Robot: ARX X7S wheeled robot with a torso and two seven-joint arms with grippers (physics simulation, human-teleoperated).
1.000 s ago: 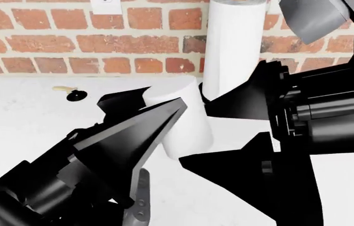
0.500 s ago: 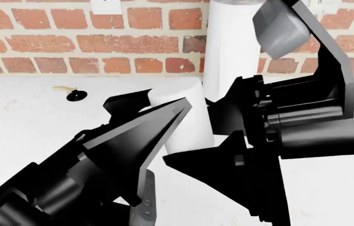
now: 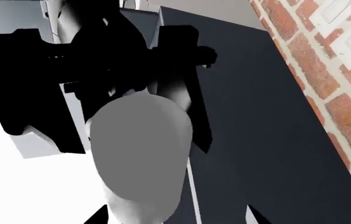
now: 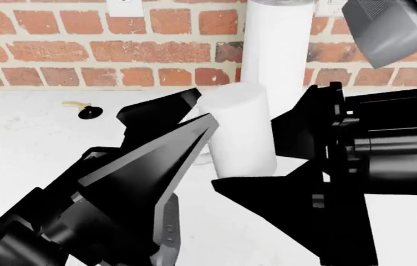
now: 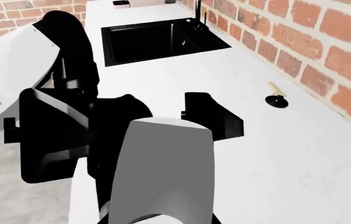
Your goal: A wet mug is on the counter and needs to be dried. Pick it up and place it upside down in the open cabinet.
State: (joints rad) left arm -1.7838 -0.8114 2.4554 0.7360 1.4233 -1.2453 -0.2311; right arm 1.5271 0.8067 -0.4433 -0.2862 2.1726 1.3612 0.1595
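Right claw pinches the mug (image 4: pixel 238 130), lifted off the desk (image 4: pixel 24 144). Left claw, at its 8 o'clock, stands spread. Advise inverting slowly, grip firm.

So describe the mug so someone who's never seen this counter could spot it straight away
Start at the red brick wall behind the broad white stone-like counter. Before the tall white paper-towel roll, between two black grippers, stands the small plain white cylindrical mug. It is much shorter and slimmer than the roll.
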